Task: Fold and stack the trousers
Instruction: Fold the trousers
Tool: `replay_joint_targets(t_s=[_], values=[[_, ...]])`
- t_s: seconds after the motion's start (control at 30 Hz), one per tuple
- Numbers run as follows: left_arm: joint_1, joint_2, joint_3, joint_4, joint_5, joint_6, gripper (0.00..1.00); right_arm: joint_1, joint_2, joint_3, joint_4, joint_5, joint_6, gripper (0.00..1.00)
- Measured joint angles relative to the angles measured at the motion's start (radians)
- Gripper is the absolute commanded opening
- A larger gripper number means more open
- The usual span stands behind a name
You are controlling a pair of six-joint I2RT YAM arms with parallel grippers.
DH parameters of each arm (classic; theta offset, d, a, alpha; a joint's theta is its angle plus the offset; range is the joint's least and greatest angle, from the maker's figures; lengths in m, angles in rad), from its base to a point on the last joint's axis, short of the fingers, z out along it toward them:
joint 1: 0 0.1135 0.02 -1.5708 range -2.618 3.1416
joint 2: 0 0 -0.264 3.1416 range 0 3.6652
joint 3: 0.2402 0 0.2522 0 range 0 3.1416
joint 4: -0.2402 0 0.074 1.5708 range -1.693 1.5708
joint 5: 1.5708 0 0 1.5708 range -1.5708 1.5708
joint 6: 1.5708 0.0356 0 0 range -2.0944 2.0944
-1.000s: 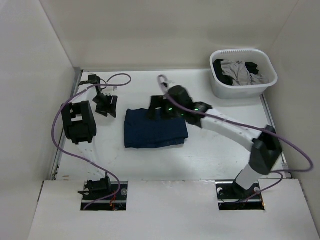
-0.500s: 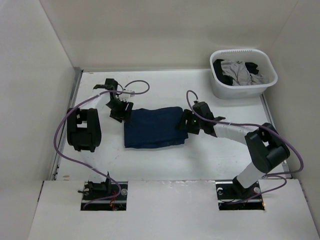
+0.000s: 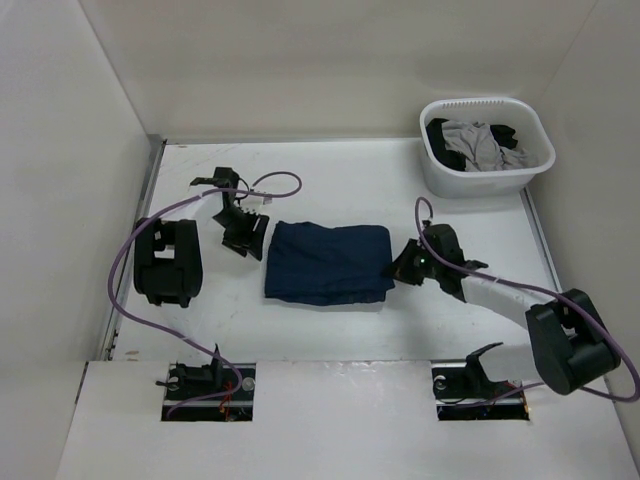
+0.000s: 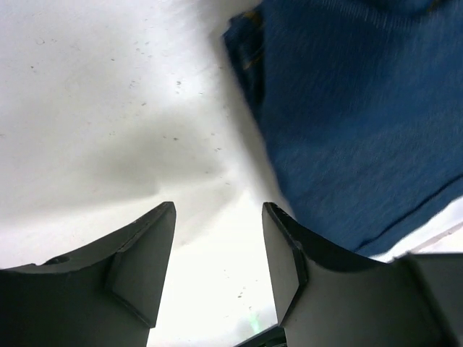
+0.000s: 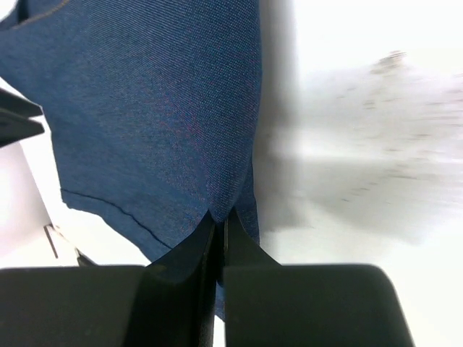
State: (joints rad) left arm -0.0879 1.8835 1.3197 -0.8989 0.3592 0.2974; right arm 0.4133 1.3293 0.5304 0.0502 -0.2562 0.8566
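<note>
The trousers (image 3: 328,262) lie folded into a dark navy rectangle in the middle of the white table. My right gripper (image 3: 400,268) is at their right edge, low to the table. In the right wrist view its jaws (image 5: 221,217) are shut, pinching the edge of the blue cloth (image 5: 159,108). My left gripper (image 3: 250,238) hovers just off the upper left corner of the trousers. The left wrist view shows it open (image 4: 217,210) over bare table, with nothing between the fingers and the cloth (image 4: 362,108) to its right.
A white plastic basket (image 3: 470,182) holding grey and dark clothes (image 3: 480,145) stands at the back right corner. White walls enclose the table on the left, back and right. Purple cables loop off both arms.
My right gripper has swung from the trousers' top edge to their right edge and shut on it. The trousers have slid right. My left gripper has come in to their left corner.
</note>
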Motion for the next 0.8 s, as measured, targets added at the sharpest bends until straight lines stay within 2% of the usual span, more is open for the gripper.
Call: replay_joint_targets(t_s=[0.07,0.1,0.13,0.17,0.2,0.3,0.4,0.5,0.67,0.8], values=[[-0.003,-0.022,0.000,-0.006,0.011,-0.003,0.49,-0.039,-0.026,-0.002,-0.031,-0.011,-0.028,0.08],[-0.006,-0.035,0.000,-0.011,0.017,-0.005,0.49,-0.058,-0.033,-0.002,-0.046,-0.015,-0.044,0.17],[-0.007,-0.047,0.000,-0.015,0.022,-0.006,0.49,-0.075,-0.035,-0.001,-0.061,-0.021,-0.058,0.31],[-0.007,-0.060,0.000,-0.020,0.026,-0.007,0.49,-0.090,-0.035,0.000,-0.077,-0.028,-0.074,0.63],[-0.007,-0.070,0.000,-0.024,0.032,-0.008,0.49,-0.104,-0.035,0.002,-0.095,-0.035,-0.084,1.00],[0.000,-0.092,0.000,-0.037,0.040,-0.010,0.48,-0.138,-0.061,0.018,-0.174,-0.056,-0.136,1.00],[0.034,-0.126,0.000,-0.049,0.041,-0.017,0.48,-0.195,-0.188,0.073,-0.323,-0.024,-0.199,1.00],[0.110,-0.196,-0.004,-0.043,0.037,-0.032,0.49,-0.269,-0.320,0.246,-0.494,0.074,-0.303,1.00],[0.324,-0.385,-0.011,0.044,-0.048,-0.108,0.52,-0.373,-0.334,0.602,-0.713,0.286,-0.449,1.00],[0.505,-0.525,-0.033,0.182,-0.207,-0.196,0.60,-0.387,-0.317,0.725,-0.838,0.484,-0.481,1.00]])
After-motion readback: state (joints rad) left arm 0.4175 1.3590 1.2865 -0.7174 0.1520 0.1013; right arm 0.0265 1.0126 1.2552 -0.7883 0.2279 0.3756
